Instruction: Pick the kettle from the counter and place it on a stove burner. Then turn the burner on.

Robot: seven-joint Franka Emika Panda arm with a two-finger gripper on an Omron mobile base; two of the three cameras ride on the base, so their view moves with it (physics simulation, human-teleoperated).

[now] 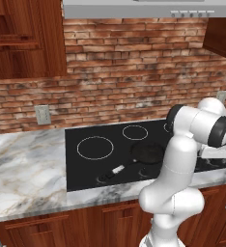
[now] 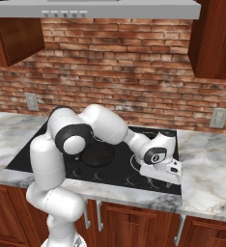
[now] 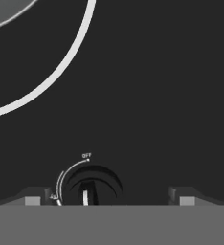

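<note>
We see the stove [image 1: 86,169] as smooth black glass with a faint sheen, its burner ring [image 3: 61,72] painted matt white. The counter [image 1: 23,169] looks like polished veined marble. The cabinet fronts [image 2: 134,226] are glossy reddish wood; the wall [image 2: 120,67] is rough brick.

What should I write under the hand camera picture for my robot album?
The open end effector hovers over a black stove knob marked OFF, with a white burner ring curving across the dark glass.
</note>
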